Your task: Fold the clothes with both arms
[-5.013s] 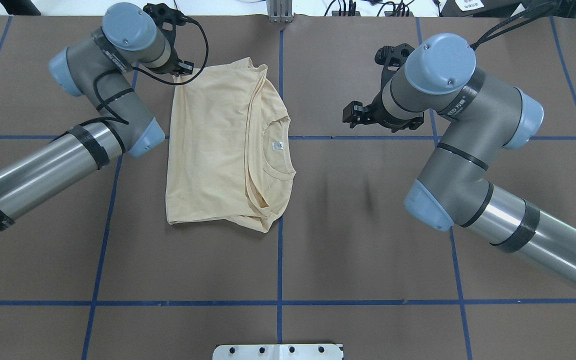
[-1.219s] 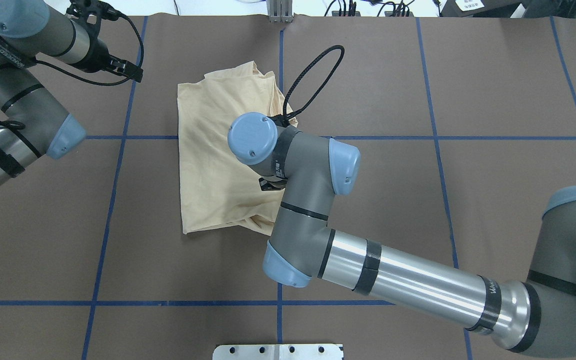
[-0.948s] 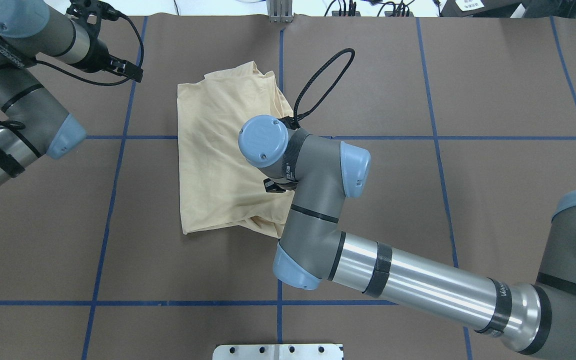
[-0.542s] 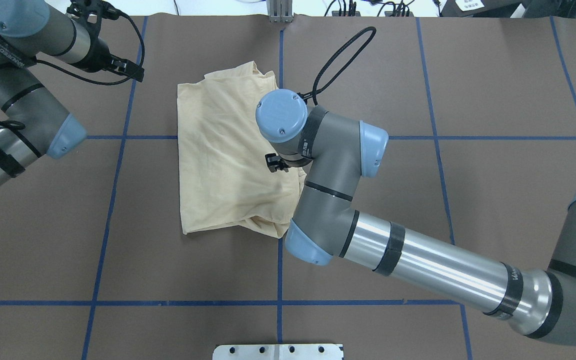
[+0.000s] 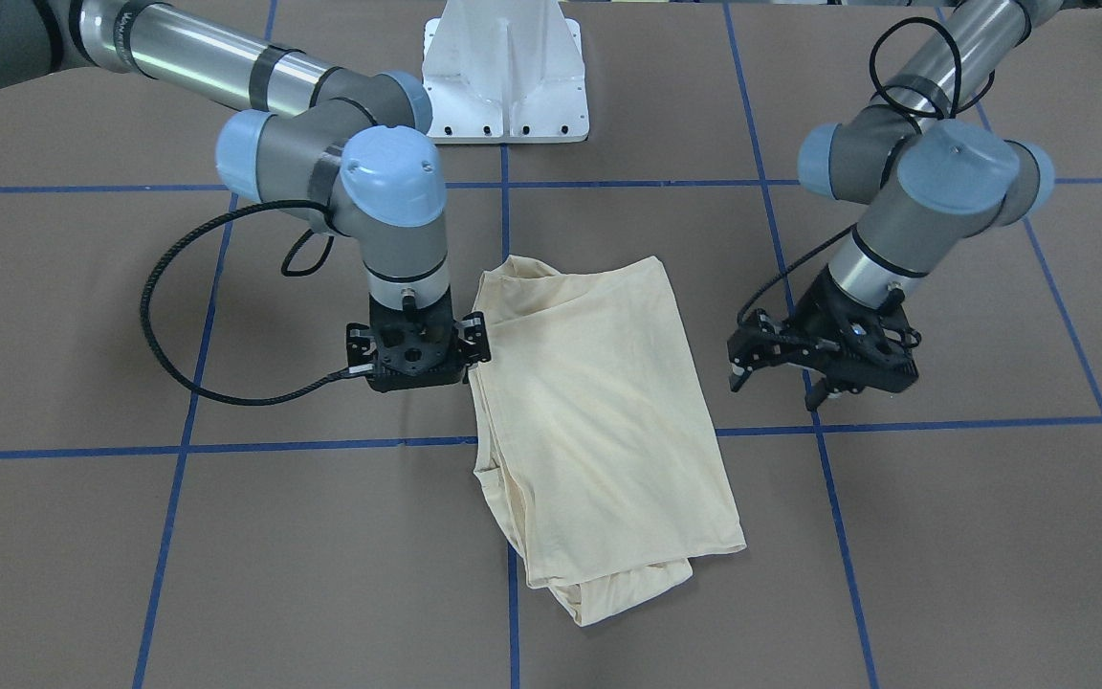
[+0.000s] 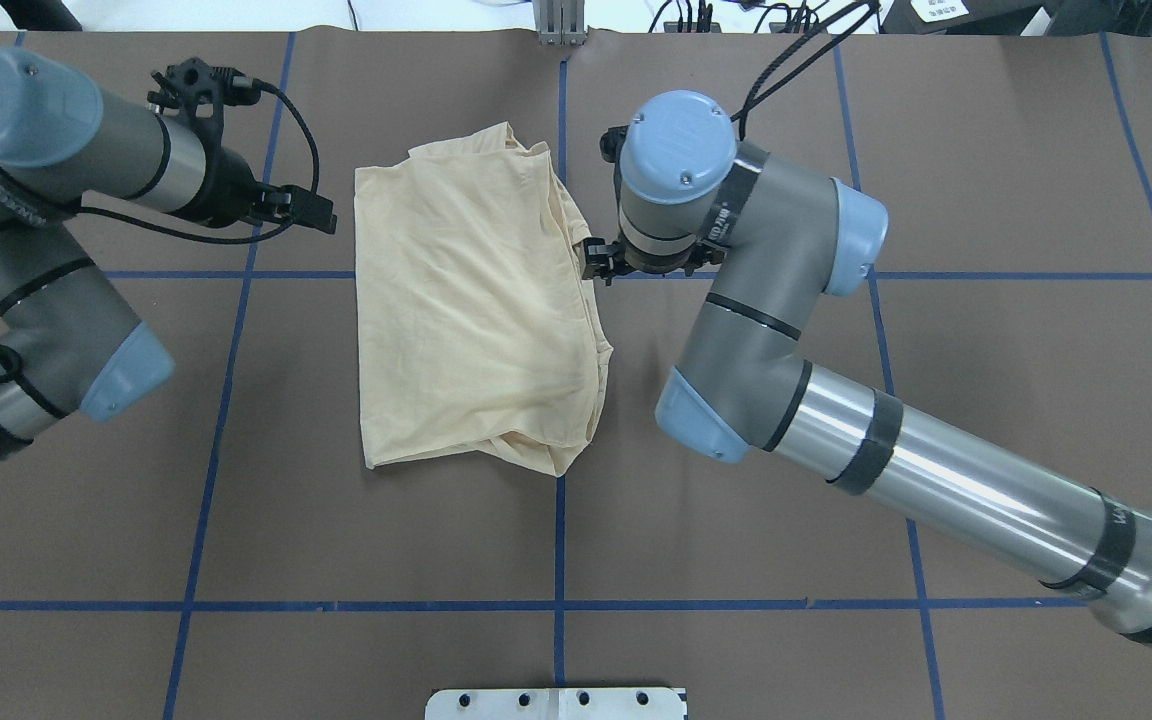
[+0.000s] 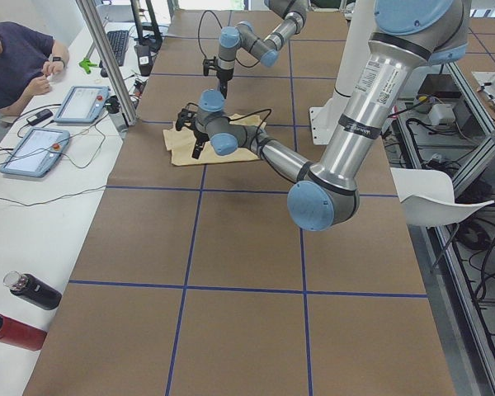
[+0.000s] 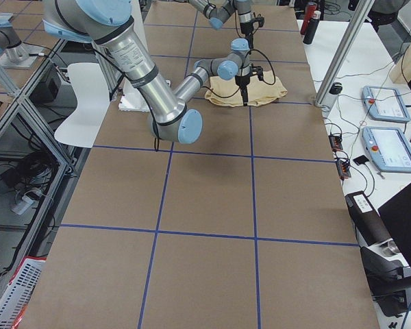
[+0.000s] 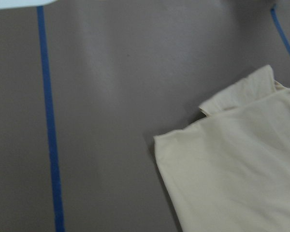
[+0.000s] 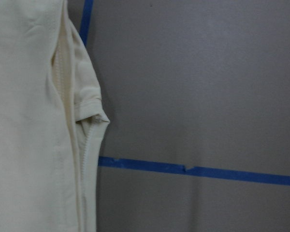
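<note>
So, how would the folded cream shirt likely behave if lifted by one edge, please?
The shirt is probably floppy: wrinkled, loose layers suggest it would drape and unfold. Likely light, being thin cloth; pushing would probably bunch it.

Bright even light, soft shadows, glare on right arm (image 6: pixel 946 500); wrist views perhaps blurred.

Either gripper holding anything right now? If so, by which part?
Nothing is held. The T-shirt lies flat on the table. The left gripper hangs clear of it, and the right gripper sits beside its edge, not gripping cloth.
</note>
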